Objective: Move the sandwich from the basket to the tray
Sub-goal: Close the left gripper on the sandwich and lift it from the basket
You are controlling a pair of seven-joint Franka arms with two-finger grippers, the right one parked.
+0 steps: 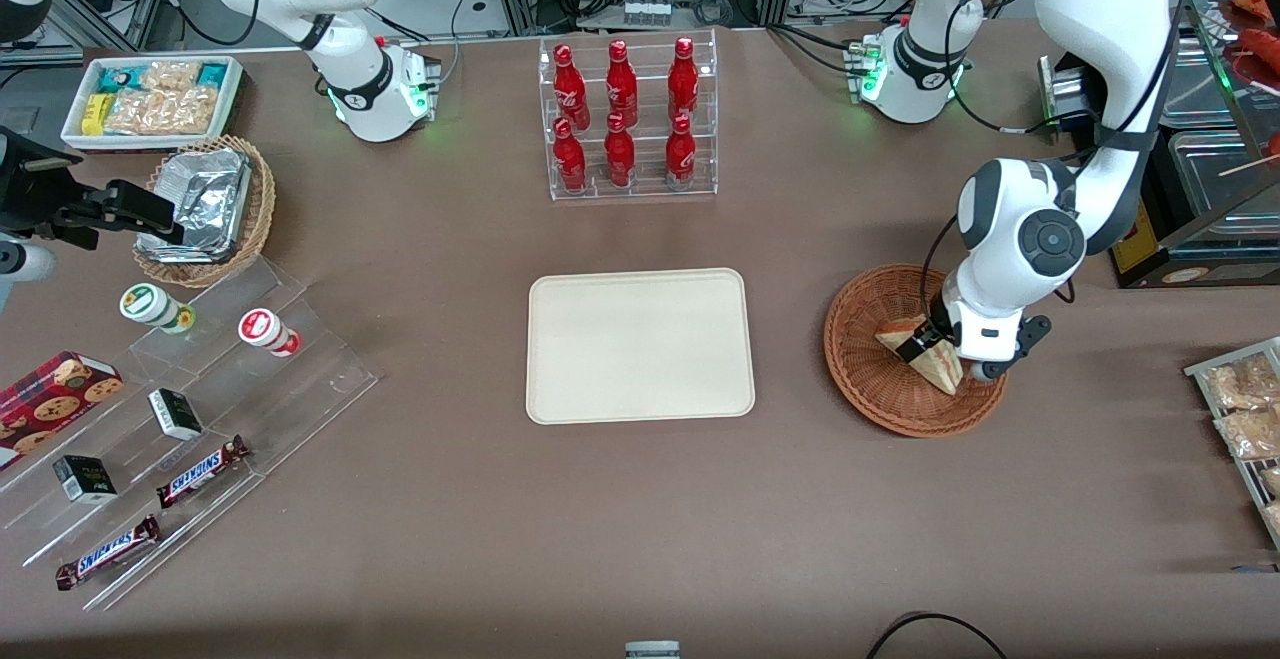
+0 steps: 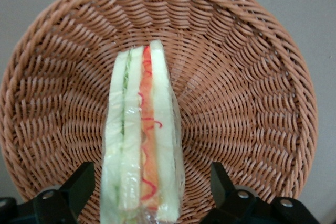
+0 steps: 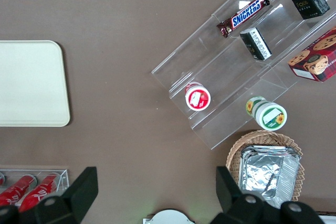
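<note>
Sandwich (image 2: 140, 140) in basket (image 1: 860, 379), end effector (image 1: 935, 349) over it.

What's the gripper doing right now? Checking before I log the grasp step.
Gripper: open, fingers either side of the sandwich in the basket, not clamped on it.

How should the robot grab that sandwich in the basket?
From above, across the two flat bread faces. The sandwich stands on edge in the basket, filling layers facing up, so its bread sides face the gripper, whose open jaws straddle it without yet touching.
</note>
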